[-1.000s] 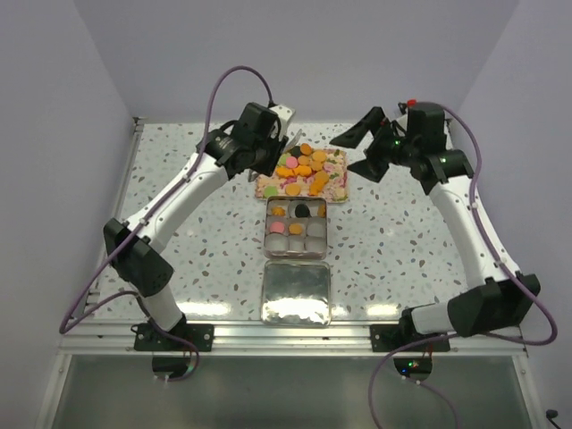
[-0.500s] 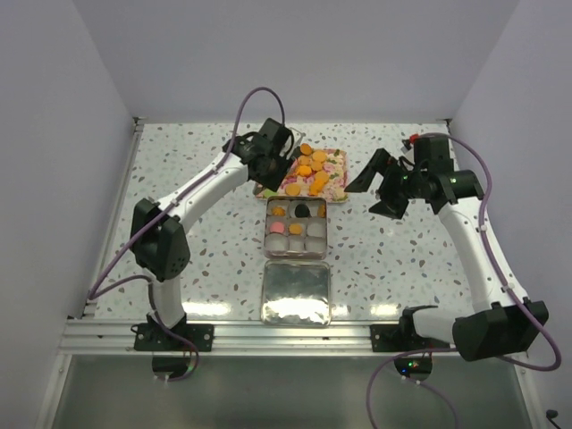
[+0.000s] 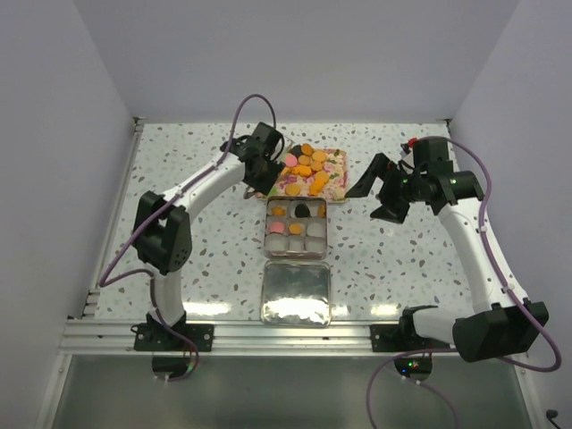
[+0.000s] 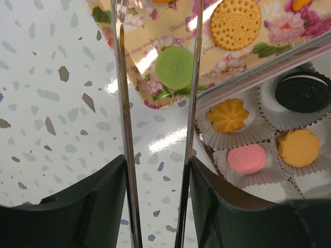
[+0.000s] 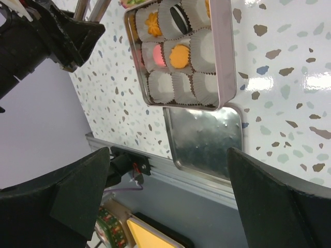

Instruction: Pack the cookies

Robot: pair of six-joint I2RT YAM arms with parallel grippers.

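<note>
From above I see cookies (image 3: 308, 165) heaped on the tray (image 3: 335, 189), my left gripper (image 3: 268, 179) over its corner and my right gripper (image 3: 377, 186) gaping empty; the left wrist shows jaws half-spread flanking a green cookie (image 4: 174, 67); the right wrist shows several in the tin (image 5: 223, 57).

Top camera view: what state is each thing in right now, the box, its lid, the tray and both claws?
tin: open, some paper cups filled, near row empty.
lid: off, lying beside the tin.
floral tray: holding loose cookies.
left gripper: open.
green cookie: flat on the tray, between the left fingers, ungripped.
right gripper: wide open, empty.
</note>
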